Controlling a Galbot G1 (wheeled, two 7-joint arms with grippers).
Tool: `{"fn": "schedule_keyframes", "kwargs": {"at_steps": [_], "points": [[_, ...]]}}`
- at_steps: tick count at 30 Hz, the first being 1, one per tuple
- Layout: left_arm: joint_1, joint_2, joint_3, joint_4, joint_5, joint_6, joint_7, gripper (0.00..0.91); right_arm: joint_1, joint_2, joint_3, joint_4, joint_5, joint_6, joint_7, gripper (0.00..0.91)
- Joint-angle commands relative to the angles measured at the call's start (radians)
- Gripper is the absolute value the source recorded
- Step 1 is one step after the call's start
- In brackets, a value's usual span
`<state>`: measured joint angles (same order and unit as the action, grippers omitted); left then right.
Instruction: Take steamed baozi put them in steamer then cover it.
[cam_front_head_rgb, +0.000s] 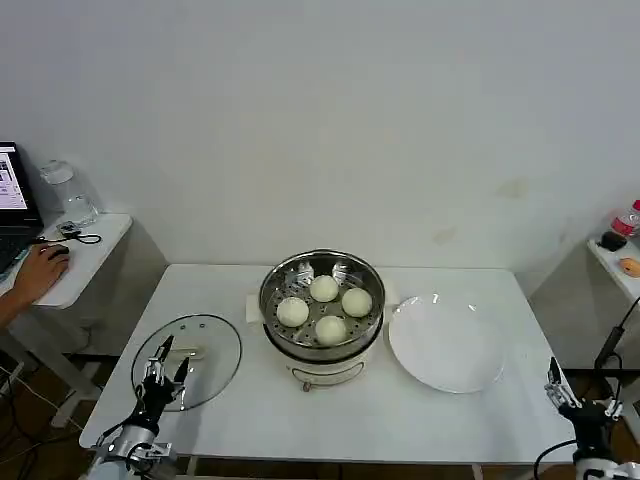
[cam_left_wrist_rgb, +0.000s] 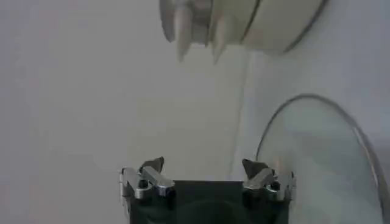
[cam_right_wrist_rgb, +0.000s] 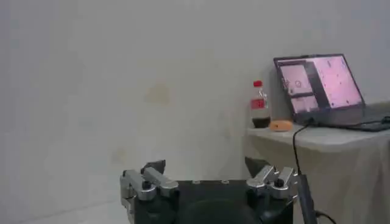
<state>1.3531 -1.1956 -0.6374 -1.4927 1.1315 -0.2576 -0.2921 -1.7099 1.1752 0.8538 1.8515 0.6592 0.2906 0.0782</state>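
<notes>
Jaws wide over cover (cam_front_head_rgb: 187, 360); its edge cut off.

A robotics test room or lab is showing here, not a lived-in kitchen. A plain white rectangular table (cam_front_head_rgb: 430, 420) is standing against a bare off-white wall (cam_front_head_rgb: 320, 120), carrying cookware laid out as a staged set. Beyond the right gripper (cam_right_wrist_rgb: 207, 173), an open laptop with a pink-lit screen (cam_right_wrist_rgb: 320, 82) is glowing on a white side desk (cam_right_wrist_rgb: 317, 137); beyond the left gripper (cam_front_head_rgb: 165, 365), a person's hand (cam_front_head_rgb: 40, 272) is resting on another white side desk (cam_front_head_rgb: 90, 250).
</notes>
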Motion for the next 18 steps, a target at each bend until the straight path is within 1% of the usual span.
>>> {"fn": "schedule_keyframes", "kwargs": {"at_steps": [1, 18], "points": [[-0.067, 0.017, 0.004, 0.076, 0.028, 0.021, 0.01, 0.907, -0.017, 0.016, 0.006, 0.015, -0.008, 0.003, -0.003, 0.907], [-0.121, 0.022, 0.01, 0.144, 0.015, 0.031, 0.027, 0.907, -0.057, 0.043, 0.003, 0.051, -0.028, 0.012, -0.008, 0.907]]}}
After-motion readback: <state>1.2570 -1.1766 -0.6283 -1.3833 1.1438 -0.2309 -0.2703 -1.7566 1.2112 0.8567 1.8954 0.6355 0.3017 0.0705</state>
